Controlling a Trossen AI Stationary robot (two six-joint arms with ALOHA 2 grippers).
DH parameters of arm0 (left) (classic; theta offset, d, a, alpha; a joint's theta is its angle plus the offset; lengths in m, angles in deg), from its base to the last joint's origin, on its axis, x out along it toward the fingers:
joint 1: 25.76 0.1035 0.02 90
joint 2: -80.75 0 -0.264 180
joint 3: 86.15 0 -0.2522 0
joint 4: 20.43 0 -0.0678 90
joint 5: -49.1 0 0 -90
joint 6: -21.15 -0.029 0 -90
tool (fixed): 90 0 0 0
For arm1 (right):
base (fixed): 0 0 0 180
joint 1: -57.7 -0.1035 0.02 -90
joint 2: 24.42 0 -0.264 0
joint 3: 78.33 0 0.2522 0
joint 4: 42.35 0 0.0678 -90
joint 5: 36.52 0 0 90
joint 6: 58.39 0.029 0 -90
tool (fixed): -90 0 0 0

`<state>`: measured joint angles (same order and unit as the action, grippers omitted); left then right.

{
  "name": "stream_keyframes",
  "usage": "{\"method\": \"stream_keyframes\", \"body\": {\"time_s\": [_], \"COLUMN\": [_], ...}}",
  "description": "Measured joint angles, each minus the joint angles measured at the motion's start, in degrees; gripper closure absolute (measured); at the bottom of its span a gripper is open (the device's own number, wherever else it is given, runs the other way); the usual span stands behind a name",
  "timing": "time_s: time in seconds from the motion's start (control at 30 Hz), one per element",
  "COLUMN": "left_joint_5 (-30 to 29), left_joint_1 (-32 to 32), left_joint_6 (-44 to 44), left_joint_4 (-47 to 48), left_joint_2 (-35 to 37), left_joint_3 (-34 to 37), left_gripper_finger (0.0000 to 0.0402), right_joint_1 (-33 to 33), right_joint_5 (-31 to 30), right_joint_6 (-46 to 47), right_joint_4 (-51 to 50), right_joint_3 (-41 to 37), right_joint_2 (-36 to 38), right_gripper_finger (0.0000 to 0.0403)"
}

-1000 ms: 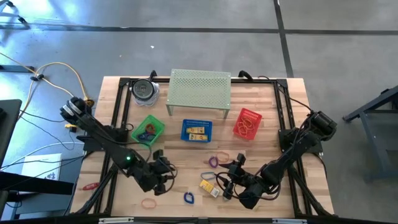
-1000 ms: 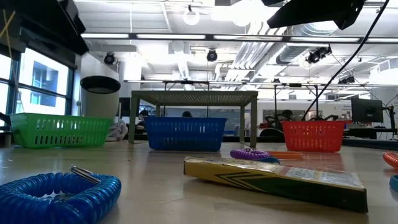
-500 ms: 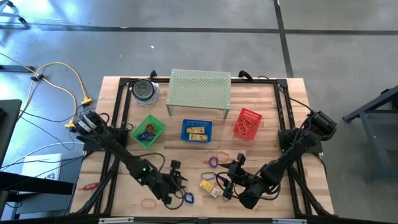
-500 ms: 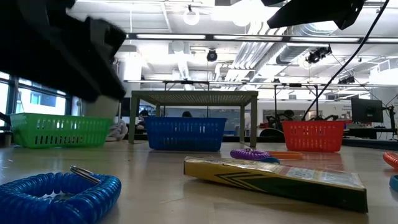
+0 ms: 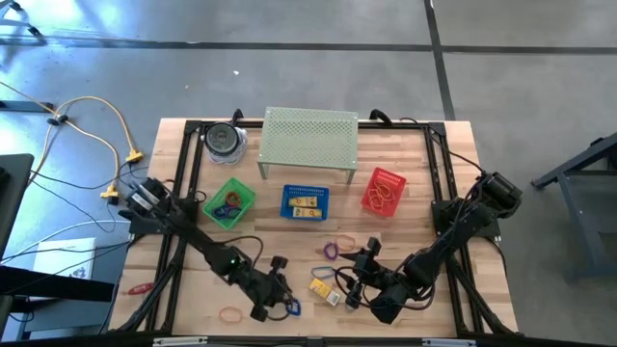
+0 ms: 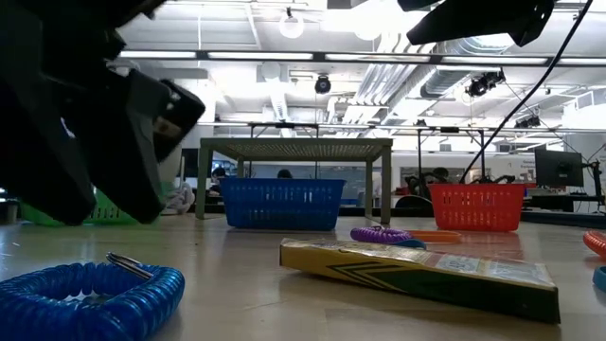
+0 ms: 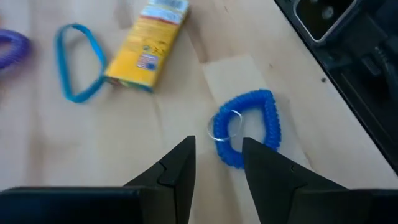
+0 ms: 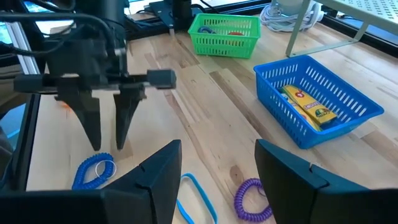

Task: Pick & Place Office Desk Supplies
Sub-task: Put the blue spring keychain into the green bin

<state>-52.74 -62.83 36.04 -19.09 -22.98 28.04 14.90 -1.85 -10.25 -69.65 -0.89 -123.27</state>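
Two yellow boxes [image 8: 309, 106] fill blue basket [image 8: 339, 112].

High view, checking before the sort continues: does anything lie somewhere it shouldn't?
Yes. One thin red object lies on the wooden table, near its left edge, beyond the other loose supplies. Nothing looks spilled or damaged.

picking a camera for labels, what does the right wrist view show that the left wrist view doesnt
Only the right wrist view shows the green basket, the blue basket holding yellow boxes, and the left gripper from outside, its fingers open above the blue coil loop.

Only the left wrist view shows a loose yellow box on the table.

Both show the blue coil loop, a thin blue band and a purple coil.
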Motion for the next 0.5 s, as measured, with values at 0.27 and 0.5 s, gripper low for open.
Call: {"method": "stream_keyframes", "body": {"time_s": [0.27, 0.5], "left_joint_5": [6.6, 7.5], "left_joint_1": [2.2, 2.5], "left_joint_6": [-0.9, -0.9], "left_joint_4": [-3.3, -3.4], "left_joint_2": [-2.0, -2.0], "left_joint_3": [0.0, 0.0], "left_gripper_finger": [0.0276, 0.0276], "right_joint_1": [0.1, 0.1], "right_joint_5": [0.0, 0.0], "right_joint_6": [0.0, -0.1], "right_joint_4": [0.0, -0.1], "right_joint_3": [0.0, 0.0], "right_joint_2": [0.0, 0.0], "right_gripper_finger": [0.0210, 0.0210]}}
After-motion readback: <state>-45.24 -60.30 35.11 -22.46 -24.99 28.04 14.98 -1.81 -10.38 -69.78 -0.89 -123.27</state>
